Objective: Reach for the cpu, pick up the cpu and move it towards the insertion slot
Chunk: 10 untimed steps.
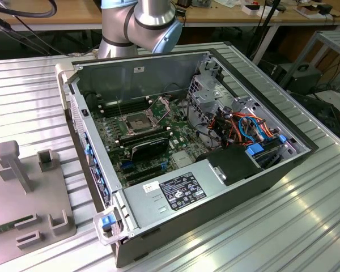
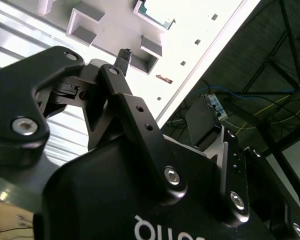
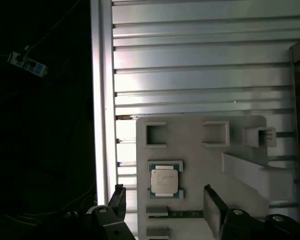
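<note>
The cpu (image 3: pixel 164 181) is a pale square chip lying flat in a green-edged holder on the grey fixture plate (image 3: pixel 200 150). In the first wrist view my gripper (image 3: pixel 165 202) is open, its two black fingers (image 3: pixel 212 206) spread wider than the chip. The chip lies just past the fingertips and nothing is held. In the second wrist view the cpu (image 2: pixel 155 12) sits beyond one black fingertip (image 2: pixel 124 55). The insertion slot (image 1: pixel 137 121) lies on the motherboard inside the open computer case, with a silvery frame, a dark centre and its retention plate raised.
The open computer case (image 1: pixel 243 170) takes up the middle of the ribbed metal table (image 1: pixel 306 226), with cables, a drive cage and a power supply inside. The fixture plate (image 1: pixel 22 192) carries upright posts and brackets. The table edge (image 3: pixel 102 100) runs beside the plate, and it is dark beyond.
</note>
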### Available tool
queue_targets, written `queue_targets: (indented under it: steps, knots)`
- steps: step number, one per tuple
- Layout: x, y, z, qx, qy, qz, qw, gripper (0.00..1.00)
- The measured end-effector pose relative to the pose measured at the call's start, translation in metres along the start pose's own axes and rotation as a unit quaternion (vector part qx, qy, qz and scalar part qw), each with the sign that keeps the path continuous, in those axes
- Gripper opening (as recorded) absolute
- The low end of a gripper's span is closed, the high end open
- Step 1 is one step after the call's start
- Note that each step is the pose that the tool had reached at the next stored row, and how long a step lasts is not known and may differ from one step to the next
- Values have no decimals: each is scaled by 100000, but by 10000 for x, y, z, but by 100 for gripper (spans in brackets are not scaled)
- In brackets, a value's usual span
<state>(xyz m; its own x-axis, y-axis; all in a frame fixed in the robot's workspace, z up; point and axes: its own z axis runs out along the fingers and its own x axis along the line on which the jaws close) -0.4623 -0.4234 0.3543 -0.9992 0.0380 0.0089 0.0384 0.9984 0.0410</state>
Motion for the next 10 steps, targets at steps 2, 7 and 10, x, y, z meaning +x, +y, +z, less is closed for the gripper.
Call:
queue_targets:
  steps: [2, 7, 10]
  knots:
    - [0, -1, 20, 4, 2, 2, 100000, 72]
    - [0, -3, 64, 2, 2, 7, 100000, 72]
    - [-1, -6, 92, 2, 6, 2, 100000, 72]
